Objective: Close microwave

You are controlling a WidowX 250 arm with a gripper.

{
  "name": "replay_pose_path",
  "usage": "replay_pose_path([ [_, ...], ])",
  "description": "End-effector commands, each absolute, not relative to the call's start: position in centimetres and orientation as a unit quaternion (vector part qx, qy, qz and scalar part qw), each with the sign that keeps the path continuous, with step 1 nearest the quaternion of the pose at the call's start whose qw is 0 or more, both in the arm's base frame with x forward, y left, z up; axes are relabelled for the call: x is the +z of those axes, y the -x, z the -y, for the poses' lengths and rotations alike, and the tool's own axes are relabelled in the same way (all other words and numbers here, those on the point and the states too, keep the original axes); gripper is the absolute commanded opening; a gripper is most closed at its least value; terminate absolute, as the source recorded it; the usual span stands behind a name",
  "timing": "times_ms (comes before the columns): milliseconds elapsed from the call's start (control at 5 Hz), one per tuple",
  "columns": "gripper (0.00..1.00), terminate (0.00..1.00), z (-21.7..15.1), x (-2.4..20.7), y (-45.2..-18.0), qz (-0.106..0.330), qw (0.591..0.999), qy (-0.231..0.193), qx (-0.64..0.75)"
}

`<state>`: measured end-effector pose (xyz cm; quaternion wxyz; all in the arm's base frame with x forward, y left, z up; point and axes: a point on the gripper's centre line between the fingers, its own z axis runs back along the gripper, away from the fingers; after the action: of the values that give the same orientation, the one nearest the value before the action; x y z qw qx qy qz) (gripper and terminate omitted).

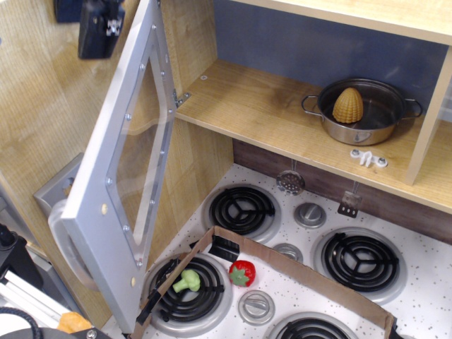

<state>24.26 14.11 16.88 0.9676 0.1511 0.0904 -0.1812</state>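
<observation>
The microwave is a wooden compartment (275, 113) with its silver-grey door (120, 183) swung wide open to the left. The door's clear window faces me and its thick curved grey handle (67, 247) sticks out at the lower left edge. Inside stands a steel pot (364, 109) holding a yellow corn cob (347, 104). My black gripper (99, 28) hangs at the top left, behind the outer side of the door near its upper edge. Its fingers are hidden, so I cannot tell how they stand.
A toy stove (304, 233) with black coil burners and knobs lies below. A cardboard tray wall (296, 265) crosses it. A green broccoli (188, 280) and a red strawberry (241, 272) lie at the front left burner. A wooden side wall (35, 106) stands at left.
</observation>
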Motion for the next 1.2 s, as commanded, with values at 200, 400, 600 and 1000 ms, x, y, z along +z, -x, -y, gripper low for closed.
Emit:
replay_pose_path([
  [200,1.0,0.0,-12.7,14.6,-25.5,-0.033,0.981,-0.118,-0.148],
  [400,1.0,0.0,-11.5,14.9,-26.7,0.012,0.988,-0.089,-0.129],
  [600,1.0,0.0,-9.9,15.2,-27.5,0.071,0.989,-0.077,-0.106],
  [1000,1.0,0.0,-6.4,15.6,-29.7,0.175,0.98,-0.046,-0.079],
])
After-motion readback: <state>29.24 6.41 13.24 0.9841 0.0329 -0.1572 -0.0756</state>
